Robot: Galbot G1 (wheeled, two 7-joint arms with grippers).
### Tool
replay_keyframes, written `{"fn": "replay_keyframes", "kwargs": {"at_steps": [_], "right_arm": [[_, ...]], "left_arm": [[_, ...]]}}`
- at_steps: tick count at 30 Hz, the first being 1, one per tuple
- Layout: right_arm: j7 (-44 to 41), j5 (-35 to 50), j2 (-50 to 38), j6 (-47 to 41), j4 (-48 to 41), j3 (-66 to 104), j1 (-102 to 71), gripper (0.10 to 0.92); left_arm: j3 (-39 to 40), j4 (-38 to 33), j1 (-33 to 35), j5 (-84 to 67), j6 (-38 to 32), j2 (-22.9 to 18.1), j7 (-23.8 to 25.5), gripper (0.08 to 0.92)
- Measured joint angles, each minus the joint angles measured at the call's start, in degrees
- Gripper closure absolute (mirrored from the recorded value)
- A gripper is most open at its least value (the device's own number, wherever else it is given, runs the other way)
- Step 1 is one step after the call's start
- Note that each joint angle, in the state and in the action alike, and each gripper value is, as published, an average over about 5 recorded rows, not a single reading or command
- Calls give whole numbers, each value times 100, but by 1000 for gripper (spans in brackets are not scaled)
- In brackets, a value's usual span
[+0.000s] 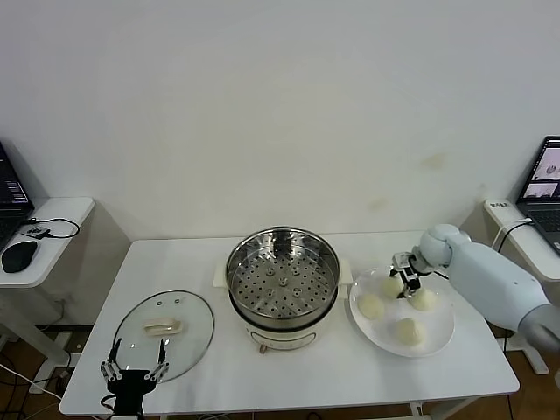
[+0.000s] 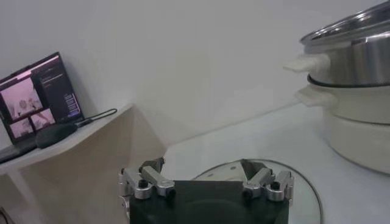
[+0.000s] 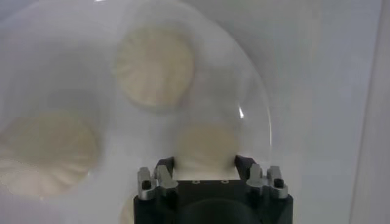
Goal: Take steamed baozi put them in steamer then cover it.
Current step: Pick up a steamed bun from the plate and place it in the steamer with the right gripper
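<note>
Cream-white baozi [image 3: 206, 143] is sitting between our right gripper [image 3: 206, 163] fingers, which are closing on it over the plate [image 1: 437, 337]; the steamer [image 1: 283, 273] is lying leftward. Our left gripper [image 1: 133, 361] is waiting open by the cover [image 1: 164, 332].

Probably a lab, bare white wall [image 1: 280, 105], laptops [image 1: 547, 188] on side desks [image 1: 48, 229]

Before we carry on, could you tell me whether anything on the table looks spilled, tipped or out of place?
Nothing stands out. The steamer sits upright and uncovered, the cover lies flat beside it, and four baozi are on the plate, one between the right gripper's fingers.
</note>
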Motion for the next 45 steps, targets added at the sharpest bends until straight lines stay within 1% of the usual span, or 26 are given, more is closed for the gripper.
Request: {"fn": "replay_keyframes", "kwargs": {"at_steps": [6, 15, 21, 27, 36, 45], "right_arm": [[-44, 428, -277, -117, 449, -325, 452, 397], [30, 1428, -497, -207, 1164, -1154, 1703, 397], [143, 2036, -277, -203, 1360, -1764, 2581, 397], [292, 2460, 236, -94, 1378, -2227, 3077, 393], [552, 2600, 1190, 374, 1237, -2711, 3266, 388], [789, 2135, 1898, 1093, 1018, -3033, 3120, 381]], "left_arm": [[45, -39, -31, 1, 13, 34, 2, 177], [129, -64, -82, -8, 15, 112, -1, 177], [117, -87, -76, -41, 3, 164, -11, 177], [56, -72, -97, -107, 3, 213, -10, 177], [-41, -52, -111, -187, 5, 225, -12, 177], [-90, -40, -128, -220, 2, 172, -31, 177]]}}
